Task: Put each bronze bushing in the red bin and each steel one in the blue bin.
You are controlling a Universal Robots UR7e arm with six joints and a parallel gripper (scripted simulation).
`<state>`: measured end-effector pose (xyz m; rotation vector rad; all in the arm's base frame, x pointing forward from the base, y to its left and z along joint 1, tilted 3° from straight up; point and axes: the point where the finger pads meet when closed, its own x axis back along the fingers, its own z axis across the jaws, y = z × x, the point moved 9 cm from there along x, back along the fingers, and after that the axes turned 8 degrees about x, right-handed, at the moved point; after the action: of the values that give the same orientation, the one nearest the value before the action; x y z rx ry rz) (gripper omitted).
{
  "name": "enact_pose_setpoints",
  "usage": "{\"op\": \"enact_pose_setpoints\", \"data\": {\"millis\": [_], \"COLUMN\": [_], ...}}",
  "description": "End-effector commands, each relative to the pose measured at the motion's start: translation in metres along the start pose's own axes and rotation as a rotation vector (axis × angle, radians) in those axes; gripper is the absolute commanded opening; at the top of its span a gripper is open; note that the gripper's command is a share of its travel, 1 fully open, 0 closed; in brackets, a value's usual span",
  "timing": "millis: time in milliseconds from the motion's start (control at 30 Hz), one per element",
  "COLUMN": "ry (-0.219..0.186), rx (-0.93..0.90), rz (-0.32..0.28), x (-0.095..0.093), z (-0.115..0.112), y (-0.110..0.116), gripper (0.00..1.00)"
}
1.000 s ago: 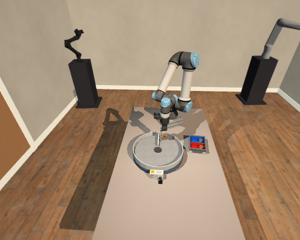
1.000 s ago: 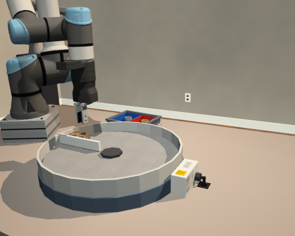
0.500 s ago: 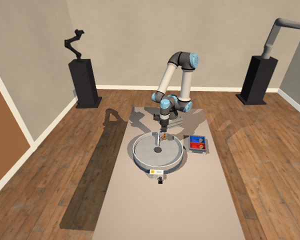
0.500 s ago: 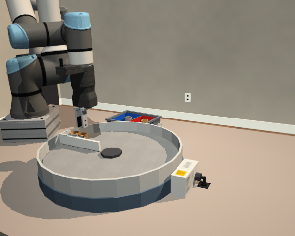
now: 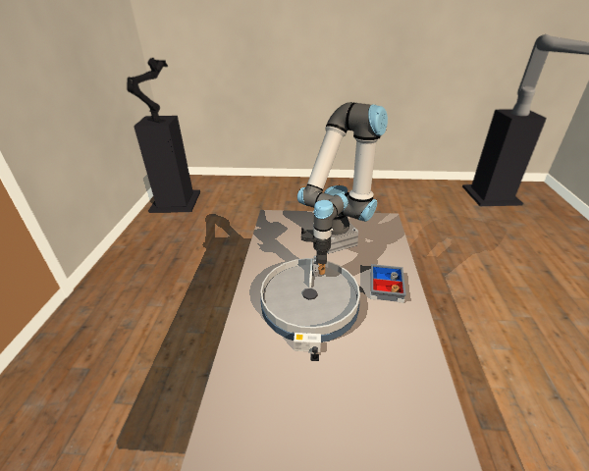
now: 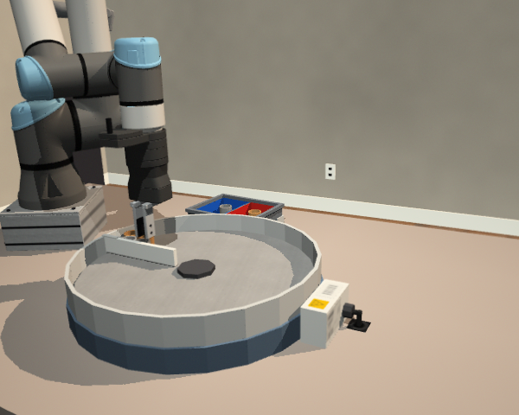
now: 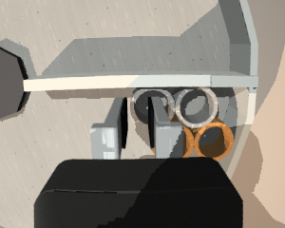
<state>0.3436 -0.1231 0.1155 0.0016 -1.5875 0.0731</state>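
Note:
My gripper (image 6: 144,235) (image 7: 138,113) is partly open and empty, low over the turntable (image 5: 290,306) (image 6: 233,290). In the wrist view its right finger covers part of a steel bushing (image 7: 169,98) and of a bronze bushing (image 7: 187,144). Another steel bushing (image 7: 179,108) and another bronze bushing (image 7: 230,142) stand to their right, all close together. The blue bin (image 5: 380,274) (image 6: 213,206) holds a steel bushing (image 5: 394,276) (image 6: 225,207). The red bin (image 5: 381,286) (image 6: 267,207) holds a bronze bushing (image 5: 395,287) (image 6: 254,212).
A white guide bar (image 5: 310,279) (image 6: 138,252) (image 7: 95,84) crosses the turntable beside the bushings. A raised rim (image 6: 183,330) surrounds the turntable. A dark hub (image 5: 310,293) (image 6: 196,269) (image 7: 6,83) sits at its centre. A white box (image 5: 307,341) (image 6: 316,319) stands at its front.

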Motion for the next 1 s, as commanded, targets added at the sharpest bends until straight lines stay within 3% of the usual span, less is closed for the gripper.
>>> {"op": "enact_pose_setpoints", "data": {"millis": [0,967], "ry": [-0.002,-0.002], "rx": [0.000,0.000], "rz": [0.001,0.001], "x": [-0.005,-0.023], "z": [-0.001,-0.001], "y": [-0.001,-0.001], "gripper": [0.40,0.40]}}
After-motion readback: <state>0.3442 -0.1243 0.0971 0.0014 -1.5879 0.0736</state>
